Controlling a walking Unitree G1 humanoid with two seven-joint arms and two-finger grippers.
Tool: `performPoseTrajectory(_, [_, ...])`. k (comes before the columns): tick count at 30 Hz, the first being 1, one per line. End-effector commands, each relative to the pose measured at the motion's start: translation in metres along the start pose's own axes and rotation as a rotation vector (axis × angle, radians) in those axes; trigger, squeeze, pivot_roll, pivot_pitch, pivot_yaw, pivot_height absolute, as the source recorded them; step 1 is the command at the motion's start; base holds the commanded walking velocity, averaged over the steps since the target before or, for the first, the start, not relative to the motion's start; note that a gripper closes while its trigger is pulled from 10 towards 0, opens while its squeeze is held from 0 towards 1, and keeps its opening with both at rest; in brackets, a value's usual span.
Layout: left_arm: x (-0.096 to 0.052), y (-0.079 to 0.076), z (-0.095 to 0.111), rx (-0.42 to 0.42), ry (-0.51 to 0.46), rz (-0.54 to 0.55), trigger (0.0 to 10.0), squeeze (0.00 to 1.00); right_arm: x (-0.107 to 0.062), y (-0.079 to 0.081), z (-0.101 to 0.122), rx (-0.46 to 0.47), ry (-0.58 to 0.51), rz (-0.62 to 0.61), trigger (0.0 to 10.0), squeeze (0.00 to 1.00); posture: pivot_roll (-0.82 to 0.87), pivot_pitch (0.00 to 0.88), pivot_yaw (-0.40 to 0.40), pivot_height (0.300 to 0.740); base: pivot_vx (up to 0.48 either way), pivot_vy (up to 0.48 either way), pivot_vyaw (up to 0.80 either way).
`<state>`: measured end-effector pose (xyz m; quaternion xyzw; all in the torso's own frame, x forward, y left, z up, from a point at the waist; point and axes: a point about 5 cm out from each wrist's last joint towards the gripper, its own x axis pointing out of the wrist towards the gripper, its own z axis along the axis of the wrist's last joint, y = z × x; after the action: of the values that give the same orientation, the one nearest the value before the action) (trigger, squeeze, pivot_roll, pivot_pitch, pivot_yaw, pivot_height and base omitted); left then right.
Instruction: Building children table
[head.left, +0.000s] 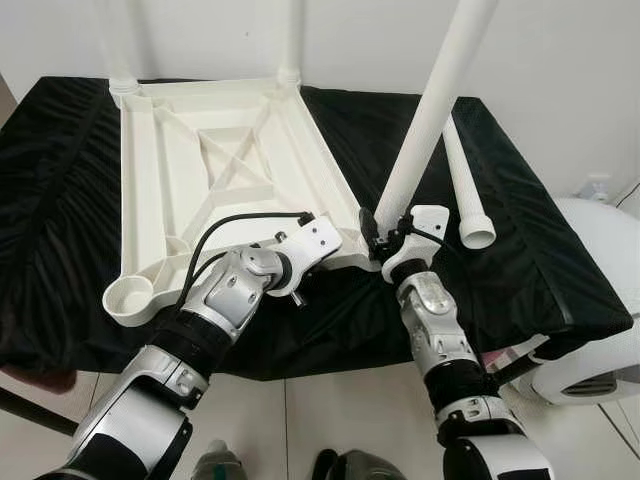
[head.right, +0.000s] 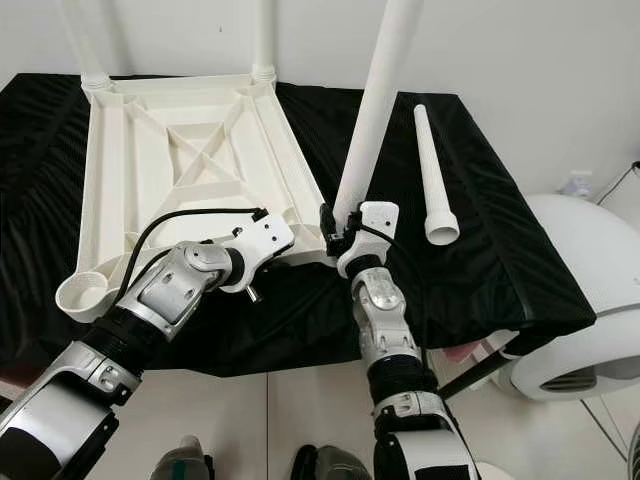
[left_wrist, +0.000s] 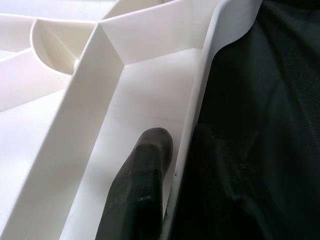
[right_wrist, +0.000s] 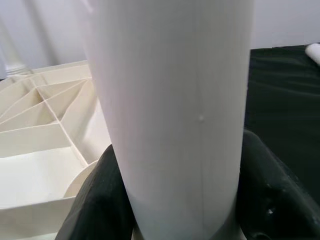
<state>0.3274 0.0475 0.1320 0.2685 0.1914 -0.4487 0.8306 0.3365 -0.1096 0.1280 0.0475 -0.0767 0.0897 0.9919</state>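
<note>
The right claw (head.right: 342, 232) grips a white leg (head.right: 375, 110) at the upturned table's (head.left: 215, 165) corner, the left claw (left_wrist: 172, 165) pinches its rim — the leg's top is cut off.

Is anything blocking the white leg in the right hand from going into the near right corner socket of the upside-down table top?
Nothing visible does. The right hand holds the white plastic leg tilted at that corner of the white ribbed table top, its lower end hidden behind the hand.

Probably a room in a home: a white wall (head.left: 560, 60), pale tiled floor (head.left: 300, 420), a black cloth (head.left: 520, 250) draped over a low surface, and a rounded white appliance (head.right: 590, 330) beside it.
</note>
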Motion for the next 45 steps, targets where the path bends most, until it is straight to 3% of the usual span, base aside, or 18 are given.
performPoseTrajectory(1, [-0.002, -0.002, 0.017, 0.051, -0.062, -0.007, 10.0, 0.00, -0.003, 0.004, -0.011, 0.018, 0.061, -0.016, 10.0, 0.00, 0.06, 0.021, -0.088, 0.740, 0.000, 0.000, 0.00])
performPoseTrajectory(6, [-0.002, -0.002, 0.017, 0.049, -0.063, -0.008, 10.0, 0.00, -0.005, 0.016, -0.010, 0.034, 0.066, -0.031, 10.0, 0.00, 0.06, 0.021, -0.089, 0.740, 0.000, 0.000, 0.00])
performPoseTrajectory(7, [-0.002, -0.002, 0.017, 0.049, -0.063, -0.008, 10.0, 0.00, -0.005, 0.015, -0.010, 0.034, 0.068, -0.037, 10.0, 0.24, 0.05, 0.021, -0.088, 0.740, 0.000, 0.000, 0.00])
performPoseTrajectory(9, [-0.002, -0.002, 0.017, 0.049, -0.063, -0.008, 10.0, 0.00, -0.005, 0.014, -0.010, 0.034, 0.070, -0.041, 10.0, 0.24, 0.05, 0.021, -0.088, 0.740, 0.000, 0.000, 0.00])
performPoseTrajectory(10, [-0.002, -0.002, 0.017, 0.049, -0.064, -0.009, 10.0, 0.00, -0.006, 0.012, -0.009, 0.032, 0.071, -0.049, 10.0, 1.00, 0.05, 0.020, -0.088, 0.740, 0.000, 0.000, 0.00])
performPoseTrajectory(22, [-0.002, -0.003, 0.017, 0.051, -0.065, -0.012, 10.0, 0.00, -0.007, 0.001, -0.005, -0.009, 0.071, -0.052, 10.0, 1.00, 0.05, 0.022, -0.088, 0.740, 0.000, 0.000, 0.00])
performPoseTrajectory(23, [-0.001, -0.004, 0.017, 0.050, -0.065, -0.013, 10.0, 0.00, -0.007, -0.001, -0.005, -0.017, 0.072, -0.051, 10.0, 0.25, 0.05, 0.021, -0.088, 0.740, 0.000, 0.000, 0.00])
performPoseTrajectory(24, [-0.001, -0.004, 0.017, 0.050, -0.065, -0.014, 10.0, 0.00, -0.008, -0.003, -0.004, -0.023, 0.068, -0.045, 10.0, 0.00, 0.05, 0.019, -0.088, 0.740, 0.000, 0.000, 0.00])
performPoseTrajectory(30, [-0.002, -0.005, 0.018, 0.043, -0.072, -0.024, 10.0, 0.00, -0.010, -0.012, -0.002, -0.026, 0.066, -0.020, 10.0, 0.00, 0.05, 0.016, -0.088, 0.740, 0.000, 0.000, 0.00])
performPoseTrajectory(31, [-0.002, -0.005, 0.018, 0.041, -0.080, -0.032, 10.0, 0.36, -0.011, -0.013, -0.002, -0.029, 0.067, -0.019, 10.0, 0.00, 0.04, 0.015, -0.087, 0.740, 0.000, 0.000, 0.00])
performPoseTrajectory(32, [-0.002, -0.005, 0.018, 0.041, -0.080, -0.032, 10.0, 0.36, -0.011, -0.013, -0.002, -0.029, 0.067, -0.019, 10.0, 0.00, 0.04, 0.015, -0.087, 0.740, 0.000, 0.000, 0.00])
performPoseTrajectory(33, [-0.002, -0.006, 0.019, 0.039, -0.085, -0.040, 10.0, 0.80, -0.011, -0.014, -0.002, -0.031, 0.069, -0.021, 10.0, 0.00, 0.04, 0.015, -0.087, 0.740, 0.000, 0.000, 0.00])
performPoseTrajectory(34, [-0.003, -0.006, 0.020, 0.037, -0.090, -0.047, 10.0, 1.00, -0.011, -0.016, -0.002, -0.034, 0.069, -0.022, 10.0, 0.00, 0.04, 0.013, -0.086, 0.740, 0.000, 0.000, 0.00])
performPoseTrajectory(37, [-0.002, -0.006, 0.020, 0.043, -0.081, -0.037, 10.0, 1.00, -0.011, -0.018, -0.001, -0.038, 0.065, -0.016, 10.0, 0.00, 0.04, 0.011, -0.085, 0.740, 0.000, 0.000, 0.00])
performPoseTrajectory(38, [-0.001, -0.006, 0.021, 0.045, -0.084, -0.040, 10.0, 0.06, -0.011, -0.019, 0.000, -0.037, 0.064, -0.014, 10.0, 0.00, 0.04, 0.011, -0.085, 0.740, 0.000, 0.000, 0.00])
performPoseTrajectory(39, [-0.001, -0.006, 0.021, 0.045, -0.084, -0.040, 10.0, 0.06, -0.011, -0.019, 0.000, -0.037, 0.064, -0.014, 10.0, 0.00, 0.04, 0.011, -0.085, 0.740, 0.000, 0.000, 0.00])
performPoseTrajectory(40, [-0.001, -0.008, 0.023, 0.036, -0.096, -0.049, 10.0, 0.00, -0.012, -0.019, 0.000, -0.040, 0.064, -0.011, 10.0, 0.00, 0.04, 0.009, -0.084, 0.740, 0.000, 0.000, 0.00])
performPoseTrajectory(45, [0.000, -0.009, 0.027, 0.032, -0.111, -0.060, 10.0, 0.00, -0.012, -0.022, 0.000, -0.044, 0.065, -0.008, 10.0, 0.00, 0.03, 0.004, -0.084, 0.740, 0.000, 0.000, 0.00])
